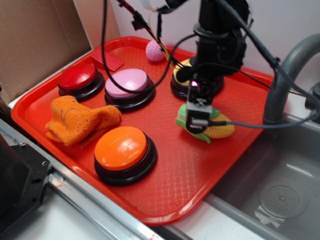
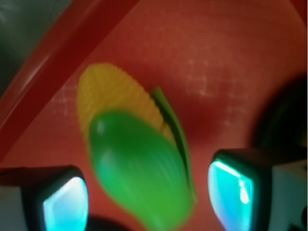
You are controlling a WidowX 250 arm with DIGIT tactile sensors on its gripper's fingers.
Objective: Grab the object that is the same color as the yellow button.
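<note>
Red tray (image 1: 165, 185), corn (image 2: 130, 159) (between jaws, perhaps untouched)

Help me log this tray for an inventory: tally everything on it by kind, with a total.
Push buttons: 4 (red, pink, orange, yellow partly hidden behind the gripper)
Toy corn: 1
Pink ball: 1
Orange cloth: 1
Flat red piece: 1
Total: 8

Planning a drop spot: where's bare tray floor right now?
Free: tray near corner, right of orange button, below corn. Crowded: back, where red button, pink button, yellow button and tool cluster.
</note>
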